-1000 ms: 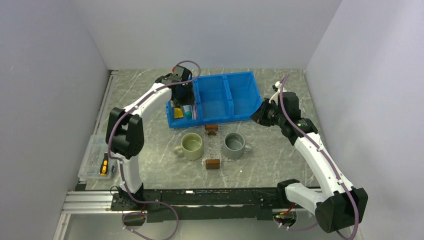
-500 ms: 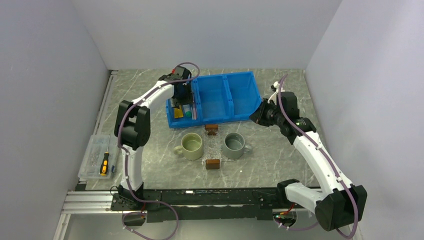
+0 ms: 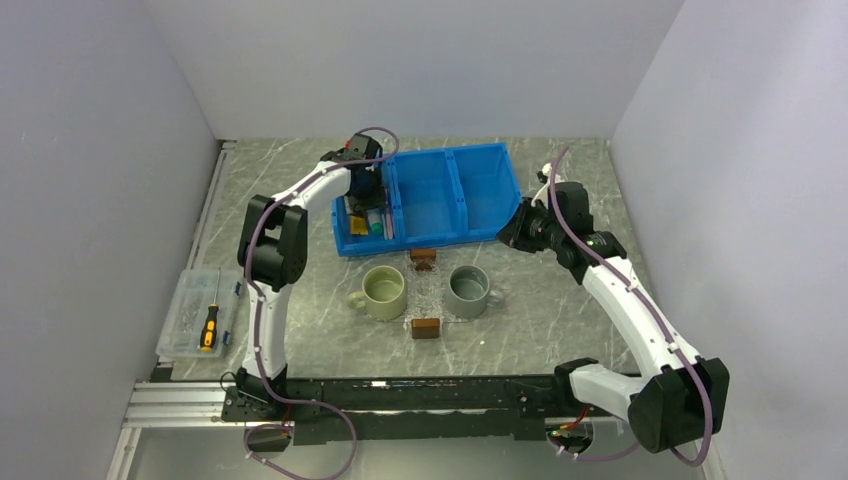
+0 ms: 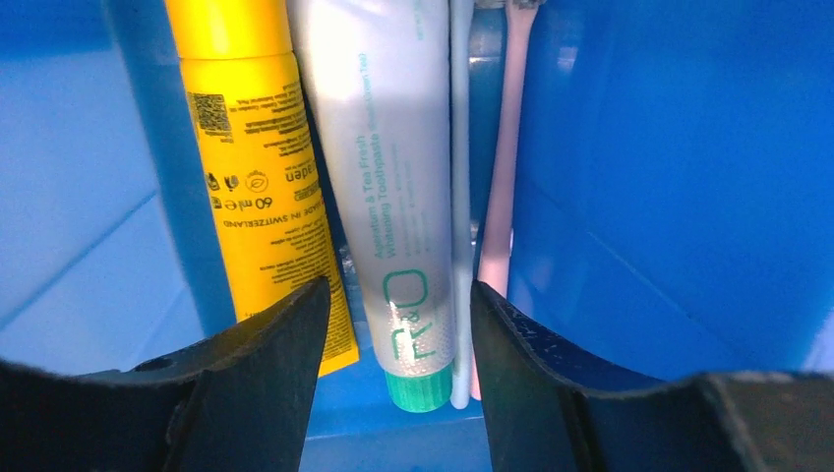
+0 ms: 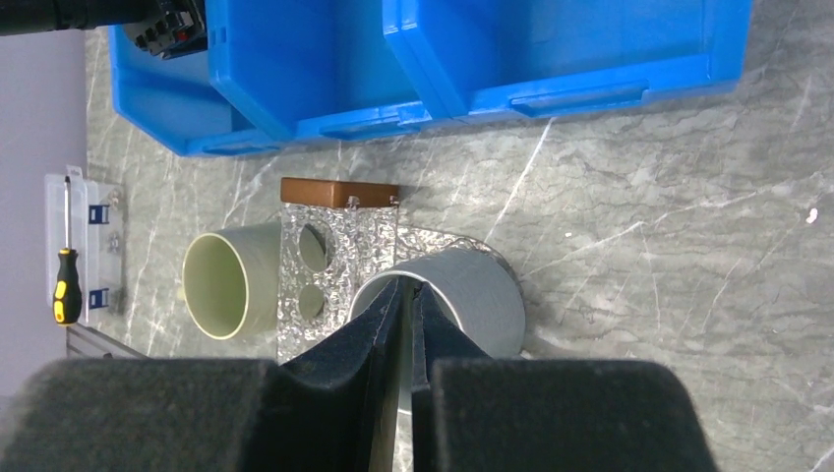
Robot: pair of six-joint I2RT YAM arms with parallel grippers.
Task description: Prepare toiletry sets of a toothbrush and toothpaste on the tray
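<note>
The left gripper hangs in the left compartment of the blue bin, jaws wide and set to either side of the white toothpaste. The tube lies lengthwise away from the wrist camera, teal cap nearest the fingertips, so the fingers look set to close across its width just above the cap. Touching it on 1 side is the yellow toothpaste. On the other side, close against it, lie a pale grey stick and the pink toothbrush, all 4 running parallel. That crowding is the likely hazard: a finger coming down beside the white tube may catch a stick as well. From above, the bin's other 2 compartments show only blue floor. The tray, a clear sheet with a brown handle at each end, sits just in front of the bin between a green mug and a grey mug, with no tube or brush on it. The right gripper hovers over the bin's right end, fingers all but together and holding nothing, well away from the toiletries. The left arm is plainly the nearer. A clear box with a screwdriver lies at far left.
</note>
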